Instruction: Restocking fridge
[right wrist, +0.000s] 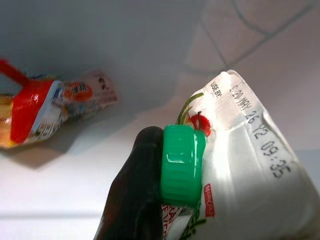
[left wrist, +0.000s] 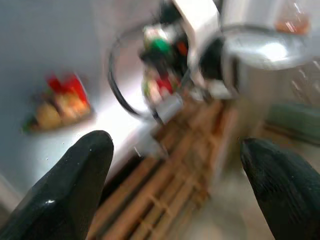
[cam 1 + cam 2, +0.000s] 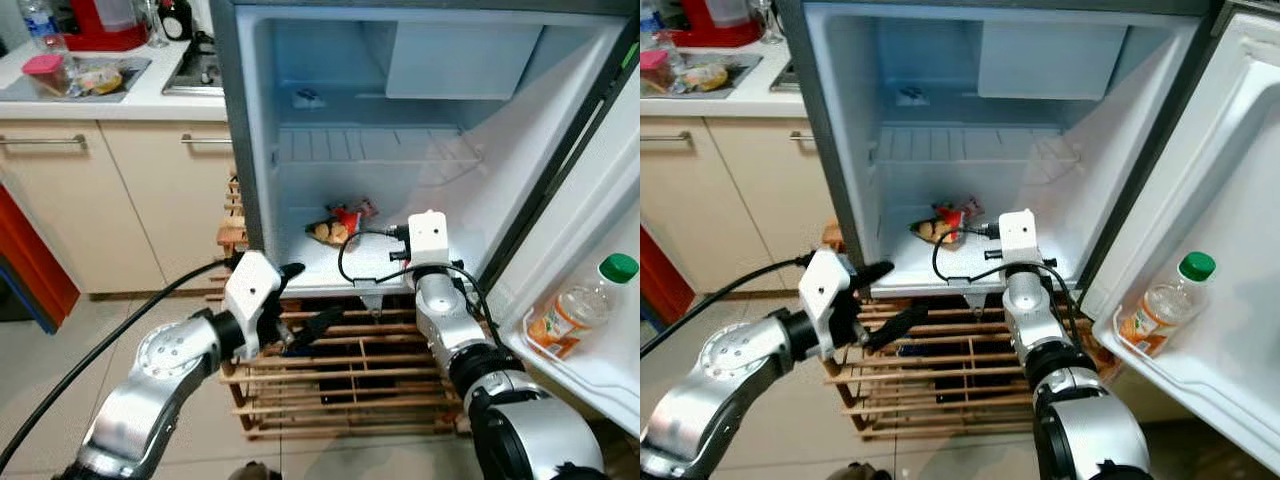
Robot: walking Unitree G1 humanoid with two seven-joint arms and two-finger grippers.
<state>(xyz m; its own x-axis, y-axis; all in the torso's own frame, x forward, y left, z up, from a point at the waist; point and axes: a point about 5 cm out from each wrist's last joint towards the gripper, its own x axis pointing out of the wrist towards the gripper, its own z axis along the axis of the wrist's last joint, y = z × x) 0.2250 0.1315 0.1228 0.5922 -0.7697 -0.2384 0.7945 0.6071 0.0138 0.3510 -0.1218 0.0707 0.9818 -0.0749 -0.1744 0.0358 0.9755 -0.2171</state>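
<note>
Reached into the open fridge (image 3: 300, 200) with the right gripper (image 1: 150, 200), clamped on a carton (image 1: 235, 165) with a green screw cap (image 1: 181, 165) — one black finger pressed against the cap side, the other hidden behind the carton. Held low over the white bottom shelf (image 3: 330, 272), apparently so the carton could be set down on bare floor space to the right of the snack packet (image 3: 338, 226) already lying toward the back. Carried with its gabled top and printed use-by date facing the wrist camera, cap toward the finger; long axis seemingly running along the gripper's reach into the fridge, though its tilt against the shelf could not be told from the head views, where wrist and cable covered it.

Kept the left gripper (image 3: 305, 300) outside, below the shelf edge and in front of the wooden rack (image 3: 350, 380), fingers spread wide and holding nothing — still on the move. Noted a bottle (image 3: 570, 305) with a green cap standing upright in the door shelf (image 3: 590, 375), well apart from the carton.
</note>
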